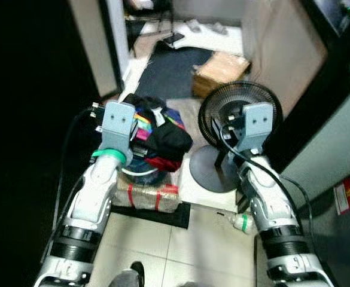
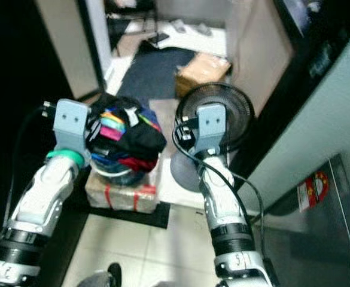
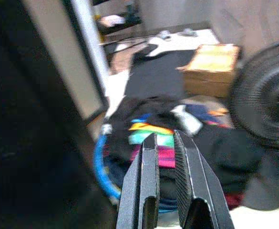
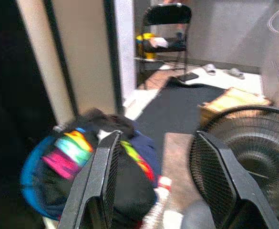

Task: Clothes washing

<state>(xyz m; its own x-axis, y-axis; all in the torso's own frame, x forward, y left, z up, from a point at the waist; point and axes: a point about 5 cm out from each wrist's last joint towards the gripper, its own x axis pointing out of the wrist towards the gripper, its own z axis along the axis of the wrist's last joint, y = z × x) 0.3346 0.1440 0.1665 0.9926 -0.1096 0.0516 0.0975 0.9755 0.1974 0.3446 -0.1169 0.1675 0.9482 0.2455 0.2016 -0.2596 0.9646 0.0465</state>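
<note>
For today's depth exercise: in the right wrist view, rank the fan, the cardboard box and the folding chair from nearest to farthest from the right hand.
1. Fan, beside the right hand.
2. Cardboard box, on the floor behind the fan.
3. Folding chair, by the far wall.

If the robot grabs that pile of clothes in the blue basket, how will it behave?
The clothes would likely be floppy: they lie crumpled and drape over the basket rim. One pinch probably lifts a single garment, trailing others. The heap is piled above the rim, so pieces may spill. The left gripper has its fingers nearly shut.
</note>
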